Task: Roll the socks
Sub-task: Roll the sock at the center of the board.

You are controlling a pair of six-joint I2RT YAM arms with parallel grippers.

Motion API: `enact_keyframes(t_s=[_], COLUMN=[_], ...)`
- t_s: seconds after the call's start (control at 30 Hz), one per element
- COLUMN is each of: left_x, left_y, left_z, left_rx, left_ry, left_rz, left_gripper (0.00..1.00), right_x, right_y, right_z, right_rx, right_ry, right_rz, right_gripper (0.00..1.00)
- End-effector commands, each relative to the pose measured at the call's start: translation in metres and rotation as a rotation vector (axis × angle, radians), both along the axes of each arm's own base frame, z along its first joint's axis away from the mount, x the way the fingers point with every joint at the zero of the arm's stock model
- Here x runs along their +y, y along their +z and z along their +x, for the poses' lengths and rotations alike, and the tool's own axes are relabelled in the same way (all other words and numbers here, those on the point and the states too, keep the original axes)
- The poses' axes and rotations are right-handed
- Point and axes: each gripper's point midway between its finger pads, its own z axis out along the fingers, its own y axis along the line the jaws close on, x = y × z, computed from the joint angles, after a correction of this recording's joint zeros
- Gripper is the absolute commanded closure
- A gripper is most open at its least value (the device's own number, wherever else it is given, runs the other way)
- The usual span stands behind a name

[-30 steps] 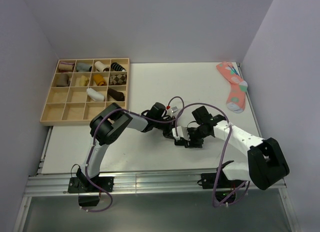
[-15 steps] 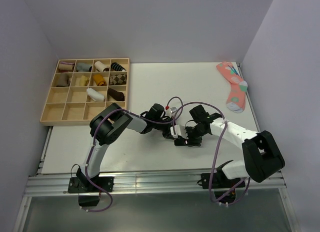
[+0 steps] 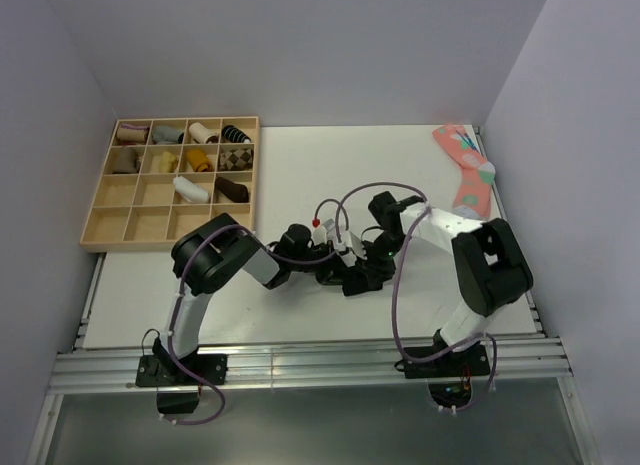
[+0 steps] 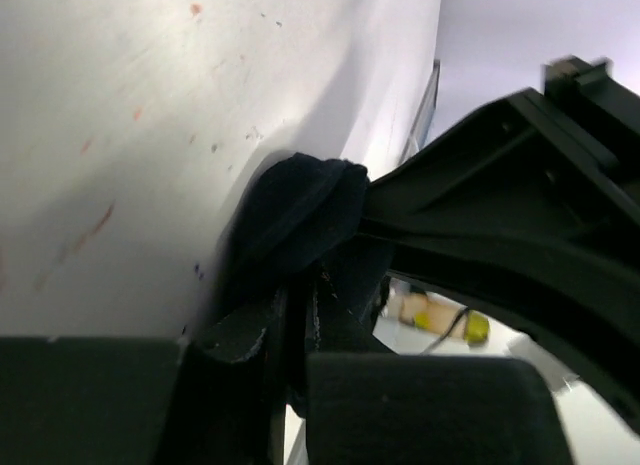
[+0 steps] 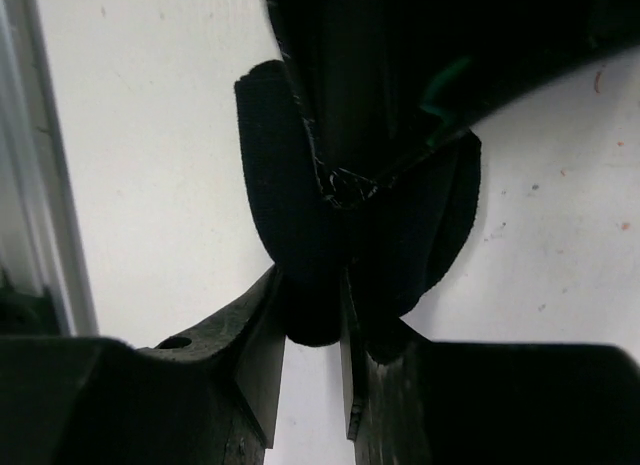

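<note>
the right arm has swung way in since a second ago: its elbow was out by the lower right corner of the overhead view and now it's a bit further up and left, still over the right side of the table. the wrist has slid left with it, and the left arm has pulled back a touch, so the two claws are jammed nose to nose in the centre of the white table [image 3: 300, 165].

the plain black knit sock [image 5: 262, 155] is right there between them, bunched into a fat lump on the tabletop. in the right wrist view, the right gripper [image 5: 315, 305] has its fingers squeezed onto the lower edge of the lump, with fabric filling the thin gap. the left gripper [image 4: 293, 320] looks the same from its own camera, pinched onto a fold with the bundle bulging above it.

my read is they're mid-roll. the fabric is doubled over but it's still a loose wad, not a tidy stub. from overhead i honestly can't make it out under all the black hardware.

the coral-pink sock with teal and white spots [image 3: 468, 180] is off in the upper right. the wooden divided tray [image 3: 100, 223] with rolled socks sits upper left, well apart from the action.
</note>
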Motion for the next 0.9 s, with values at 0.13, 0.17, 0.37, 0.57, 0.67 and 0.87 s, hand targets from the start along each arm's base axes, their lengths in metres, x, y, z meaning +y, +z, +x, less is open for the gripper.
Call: enact_keyframes(t_s=[0.13,0.17,0.37,0.57,0.67,0.87], left_x=[0.028,0.028,0.026,0.031,0.029,0.021], left_y=[-0.016,-0.011,0.005,0.038,0.047,0.051], left_z=[0.008,0.009,0.015,0.016,0.005,-0.003], left_rx=[-0.141,-0.165,-0.369,-0.649,-0.742,-0.902], left_ry=[0.202,0.210,0.280,0.366,0.323,0.245], left_rz=[0.090,0.083,0.085,0.105,0.087,0.064], left_gripper=[0.83,0.82,0.75,0.69,0.67,0.63], right_x=[-0.017,-0.019,-0.026,-0.031,-0.033,-0.032], right_y=[0.010,0.010,0.003,-0.004,-0.010,-0.014], right_z=[-0.012,-0.012,-0.009,-0.012,-0.013,-0.008], right_rx=[0.282,0.299,0.390,0.488,0.524,0.537], right_ry=[-0.049,-0.056,-0.101,-0.135,-0.145,-0.167], right_rz=[-0.062,-0.067,-0.136,-0.204,-0.229,-0.245], right_gripper=[0.76,0.76,0.76,0.76,0.76,0.76])
